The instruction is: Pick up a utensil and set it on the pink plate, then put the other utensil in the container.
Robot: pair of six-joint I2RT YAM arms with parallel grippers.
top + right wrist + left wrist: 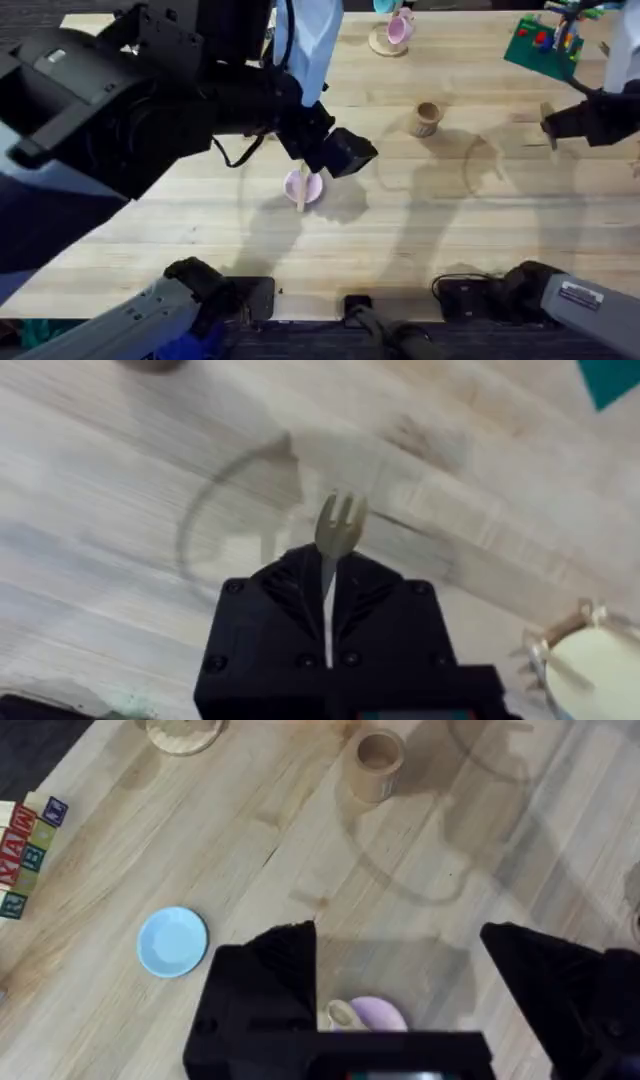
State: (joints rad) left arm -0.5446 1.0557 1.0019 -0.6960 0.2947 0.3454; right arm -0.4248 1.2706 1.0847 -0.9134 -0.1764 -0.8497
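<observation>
The small pale wooden spoon (301,190) lies across the little round pink plate (311,186), mid-table. Above it the left gripper (398,982) hangs with fingers spread, empty. At three o'clock, the right gripper (328,578) clenches the pale wooden fork (339,526); the tan wooden cup (427,118) stands at two o'clock of the plate.

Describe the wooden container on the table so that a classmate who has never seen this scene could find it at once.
Start at the wooden table and look toward its far side, right of the middle. There stands the container, a small tan wooden cylinder, upright and open at the top. The pink mug farther back hangs on a stand with a round base and has a handle; the container is plain wood and stands alone.
</observation>
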